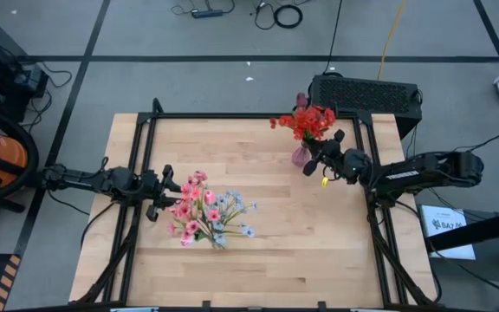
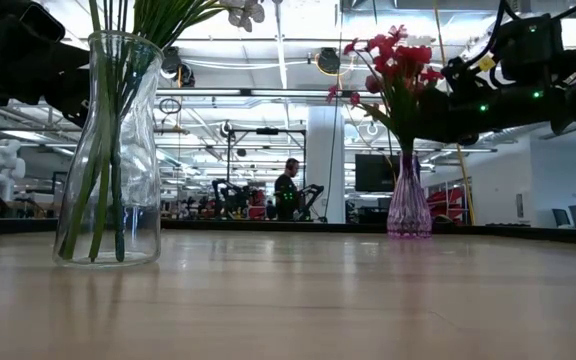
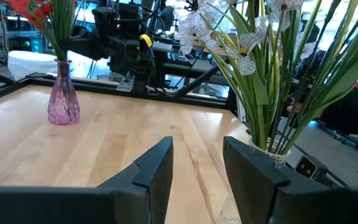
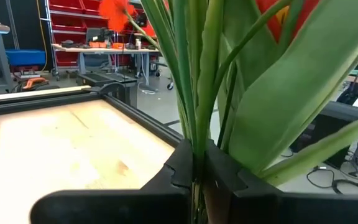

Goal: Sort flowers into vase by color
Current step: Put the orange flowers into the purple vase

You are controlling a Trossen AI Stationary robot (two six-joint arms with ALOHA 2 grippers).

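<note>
a: flowers, red [image 1: 306,121], stand in the purple vase [image 1: 301,157] at the table's [image 1: 275,251] far edge; the right gripper [image 4: 199,171] is clenched on their stems, likely seating them by colour.

b: pink and pale blue flowers [image 1: 208,217] fill the clear vase [image 2: 109,150]; the left gripper [image 3: 197,168] waits beside it, released. stem count is hidden.

Right tool [image 4: 199,171] pinched on green flower stems [image 4: 194,81], red blossom [image 4: 114,11] above, wooden table [image 4: 61,149] beyond
</note>
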